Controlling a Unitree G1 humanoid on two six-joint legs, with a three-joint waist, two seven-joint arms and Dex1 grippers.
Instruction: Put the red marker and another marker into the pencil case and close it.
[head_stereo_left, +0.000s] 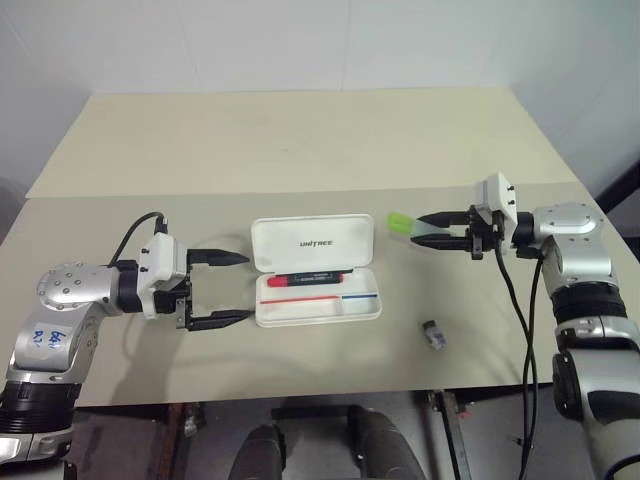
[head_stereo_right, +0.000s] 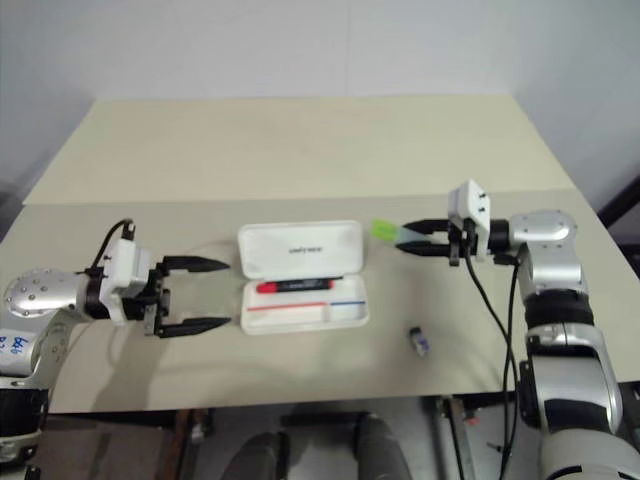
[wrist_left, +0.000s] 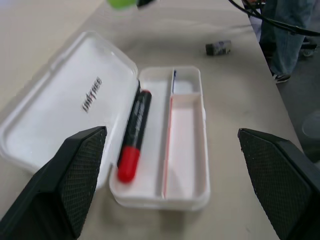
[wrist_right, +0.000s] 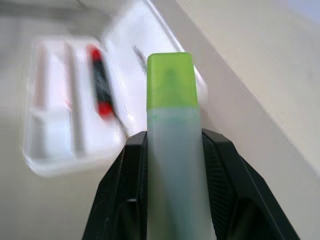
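Observation:
The white pencil case (head_stereo_left: 350, 308) lies open in the middle of the table, lid (head_stereo_left: 312, 243) folded back. The red marker (head_stereo_left: 305, 279) rests in the tray's back compartment, red end toward my left arm. My left gripper (head_stereo_left: 225, 289) hovers just left of the case, open and empty, its fingers (wrist_left: 75, 175) framing the case in the left wrist view. My right gripper (head_stereo_left: 432, 229) hangs above the table to the right of the lid, shut on the other marker (wrist_right: 172, 130), whose pale green body sits between the jaws and bright green cap (head_stereo_left: 399, 223) points toward the case.
A small grey block (head_stereo_left: 433, 335) lies on the table right of the case, near the front edge. The far half of the table (head_stereo_left: 300, 140) is bare. A person's legs in jeans (wrist_left: 290, 35) stand beyond the table's right end.

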